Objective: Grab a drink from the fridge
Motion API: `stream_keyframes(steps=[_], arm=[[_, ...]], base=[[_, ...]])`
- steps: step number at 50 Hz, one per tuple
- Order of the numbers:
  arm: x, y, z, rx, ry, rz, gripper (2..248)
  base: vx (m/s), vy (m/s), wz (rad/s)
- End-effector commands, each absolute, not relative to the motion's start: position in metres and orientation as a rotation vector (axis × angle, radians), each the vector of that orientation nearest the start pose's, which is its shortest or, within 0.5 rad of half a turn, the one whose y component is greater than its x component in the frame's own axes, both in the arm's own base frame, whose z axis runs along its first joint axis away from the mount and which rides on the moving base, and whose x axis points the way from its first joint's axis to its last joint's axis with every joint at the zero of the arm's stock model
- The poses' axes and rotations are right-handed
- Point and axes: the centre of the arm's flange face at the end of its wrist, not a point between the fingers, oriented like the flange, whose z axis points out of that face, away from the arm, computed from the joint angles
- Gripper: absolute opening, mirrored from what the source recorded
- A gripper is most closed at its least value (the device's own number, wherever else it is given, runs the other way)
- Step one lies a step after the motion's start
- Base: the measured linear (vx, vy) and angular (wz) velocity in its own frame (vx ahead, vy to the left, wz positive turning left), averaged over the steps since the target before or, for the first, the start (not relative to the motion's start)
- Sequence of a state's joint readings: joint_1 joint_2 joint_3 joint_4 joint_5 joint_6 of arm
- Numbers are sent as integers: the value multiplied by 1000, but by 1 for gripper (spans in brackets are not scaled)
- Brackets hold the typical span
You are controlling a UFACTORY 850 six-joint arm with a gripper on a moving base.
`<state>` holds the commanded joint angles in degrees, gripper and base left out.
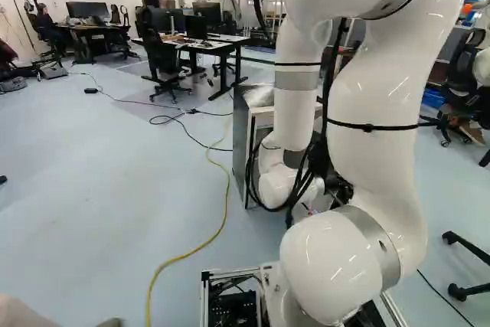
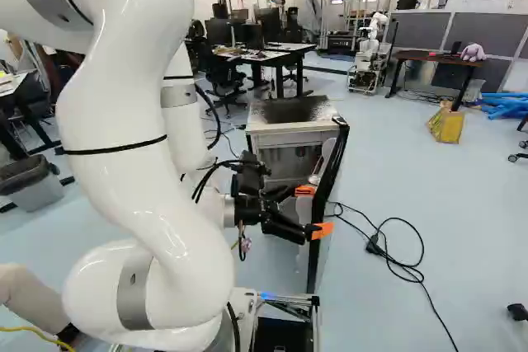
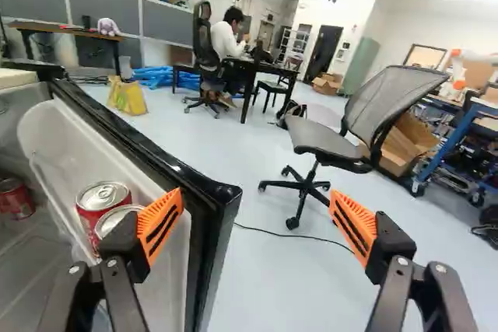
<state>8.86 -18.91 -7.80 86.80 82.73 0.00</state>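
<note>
spread pincer [image 2: 313,210], door cans [image 3: 103,196] plain only in the wrist view.

A brown desk [image 2: 437,58] stands ahead, a pale purple plush toy [image 2: 473,53] on its top and dark panels [image 2: 500,32] behind it. Blue tubes [image 2: 506,105] lie on the floor beside the desk, and a yellow object [image 2: 446,124] sits just in front of it. Another robot [image 2: 367,57] stands left of the desk in the right base view; farther left is a white-topped table [image 2: 262,55]. A looped black cable [image 2: 374,245] lies nearer than the desk. Close to it stands a grey mesh chair [image 3: 323,136].
</note>
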Motion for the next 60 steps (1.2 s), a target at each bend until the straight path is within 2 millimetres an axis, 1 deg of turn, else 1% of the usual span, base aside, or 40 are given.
stream_keyframes(steps=[27, 60], arm=[[239, -93, 275, 1385, -1194, 1074, 247], [277, -145, 276, 1213, -1345, 1018, 247]], base=[[0, 0, 0], [0, 0, 0]])
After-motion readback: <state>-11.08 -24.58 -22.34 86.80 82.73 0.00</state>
